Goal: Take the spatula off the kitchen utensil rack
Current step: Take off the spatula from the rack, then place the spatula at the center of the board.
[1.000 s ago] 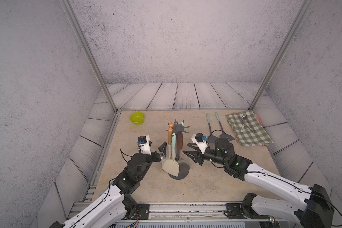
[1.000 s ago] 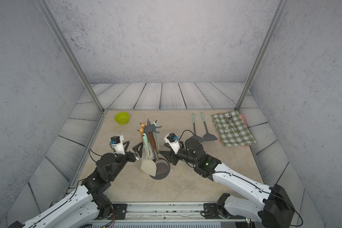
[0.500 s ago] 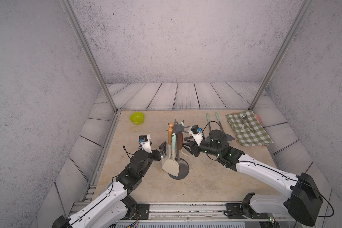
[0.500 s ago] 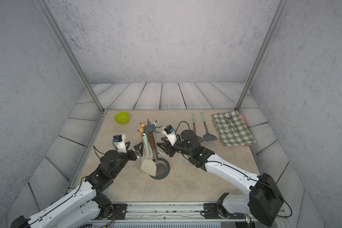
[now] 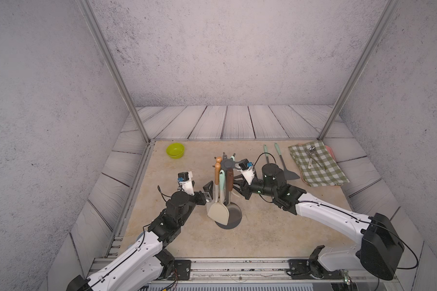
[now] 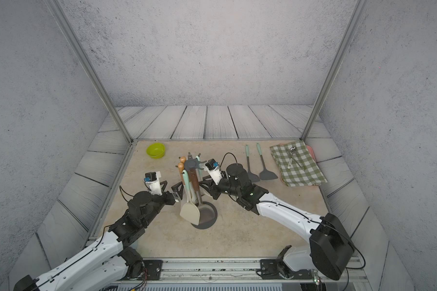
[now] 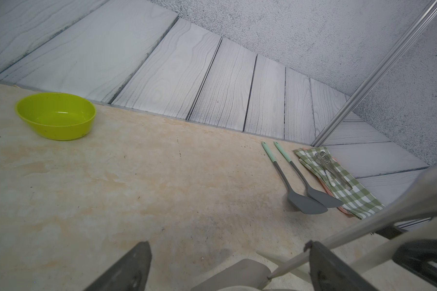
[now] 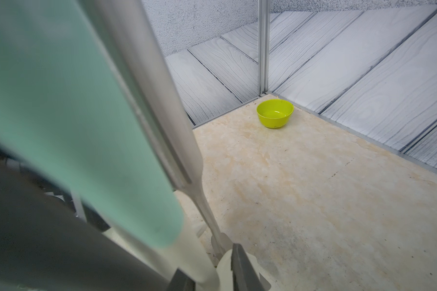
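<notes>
Two tools flank the kitchen utensil rack point(image 5: 227, 165), where the spatula point(image 5: 217, 214) hangs from a prong: left tool point(image 5: 208, 192) gapes wide beside its blade, right tool point(image 5: 237, 187) sits at the neck, clench I cannot tell, so I'd pinch firmly, then lift straight off.

No writing, label, brand, number or sign can be read in any view. The white-handled utensil point(image 7: 330, 176) lying on the checked cloth point(image 7: 358, 199) carries a few small dark marks, but they are too small to make out as letters or figures.
</notes>
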Available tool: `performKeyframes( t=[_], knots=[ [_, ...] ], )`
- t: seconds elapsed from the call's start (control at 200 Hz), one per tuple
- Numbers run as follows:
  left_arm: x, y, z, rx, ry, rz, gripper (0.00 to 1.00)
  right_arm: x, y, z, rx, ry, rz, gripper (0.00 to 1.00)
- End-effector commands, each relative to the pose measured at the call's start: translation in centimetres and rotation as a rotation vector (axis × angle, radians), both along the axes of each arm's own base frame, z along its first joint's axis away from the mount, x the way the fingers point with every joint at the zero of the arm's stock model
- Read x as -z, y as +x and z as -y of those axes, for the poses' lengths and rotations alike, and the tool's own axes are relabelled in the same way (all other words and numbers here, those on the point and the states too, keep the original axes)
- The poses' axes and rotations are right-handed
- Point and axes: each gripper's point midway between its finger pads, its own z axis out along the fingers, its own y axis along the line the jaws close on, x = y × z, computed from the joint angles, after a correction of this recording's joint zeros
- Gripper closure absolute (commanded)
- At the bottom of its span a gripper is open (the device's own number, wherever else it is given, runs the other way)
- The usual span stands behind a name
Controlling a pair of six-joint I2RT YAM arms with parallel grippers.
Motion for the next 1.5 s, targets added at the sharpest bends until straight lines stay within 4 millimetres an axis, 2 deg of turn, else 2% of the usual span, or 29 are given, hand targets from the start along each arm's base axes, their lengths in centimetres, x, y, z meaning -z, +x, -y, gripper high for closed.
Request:
performKeyframes(
  t=[0.0,0.465,0.616,0.786,0.891,1.001,1.096,1.161,1.346,1.496],
  knots=[
    [-2.3,0.1,0.0,0.002,-0.042,0.053,0.01,-2.0,-0.1,0.0,-0.014,0.032,0.034,0.78],
    [-2.3,0.0,-0.3,-0.008,-0.034,0.067,0.01,-4.2,0.0,1.9,0.075,0.033,0.091,0.97],
    [-2.3,0.0,-0.4,-0.01,-0.029,0.069,0.01,-4.1,1.3,3.1,0.176,-0.01,0.092,1.0],
    [-2.3,0.1,-0.5,-0.02,-0.017,0.064,0.01,-3.3,3.7,6.0,0.381,-0.106,0.102,1.0],
    [-3.1,0.1,-0.6,-0.022,-0.021,0.058,0.01,-2.8,4.7,7.2,0.458,-0.161,0.128,1.0],
    [-5.3,0.3,-0.5,-0.023,-0.013,0.052,0.01,-2.6,5.6,7.7,0.498,-0.207,0.156,1.0],
    [-7.9,0.3,-0.5,-0.024,-0.039,0.07,0.01,-2.4,6.3,7.5,0.503,-0.243,0.175,1.0],
    [-10.4,0.3,-0.4,-0.019,-0.07,0.085,0.01,-2.4,6.6,7.3,0.497,-0.259,0.194,1.0],
    [-17.4,0.5,1.5,0.073,-0.085,0.106,0.01,-3.2,8.0,6.9,0.509,-0.314,0.274,1.0],
    [-21.1,1.5,3.5,0.147,-0.067,0.086,0.01,-3.8,8.9,6.8,0.516,-0.362,0.332,1.0]
  ],
)
